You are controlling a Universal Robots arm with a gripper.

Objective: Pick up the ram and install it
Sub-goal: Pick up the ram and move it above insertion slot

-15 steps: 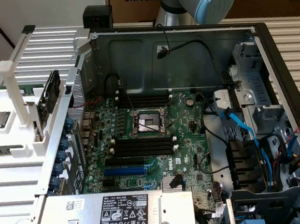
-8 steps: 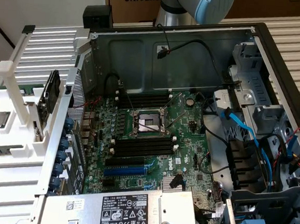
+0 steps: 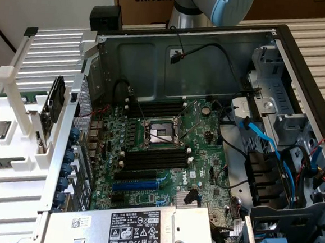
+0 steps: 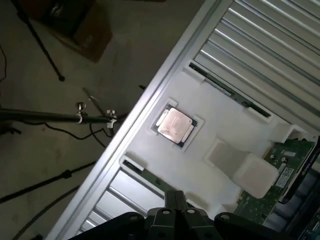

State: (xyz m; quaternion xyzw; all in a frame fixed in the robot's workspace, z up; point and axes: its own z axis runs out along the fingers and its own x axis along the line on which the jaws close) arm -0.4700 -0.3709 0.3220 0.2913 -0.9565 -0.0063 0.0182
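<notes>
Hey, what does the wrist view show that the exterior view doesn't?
The wrist view adds the shut gripper, the floor and a stand's leg. The exterior view adds the open case, its motherboard, black slots, blue slot and the arm. Both share the white tray, the chip in it, and the ribbed table.

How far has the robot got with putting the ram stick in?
Nothing looks done yet: the black slots are empty. The ram stands in the white holder beside the case. The gripper hangs above that holder, shut and empty. Picking up and fitting are both left.
</notes>
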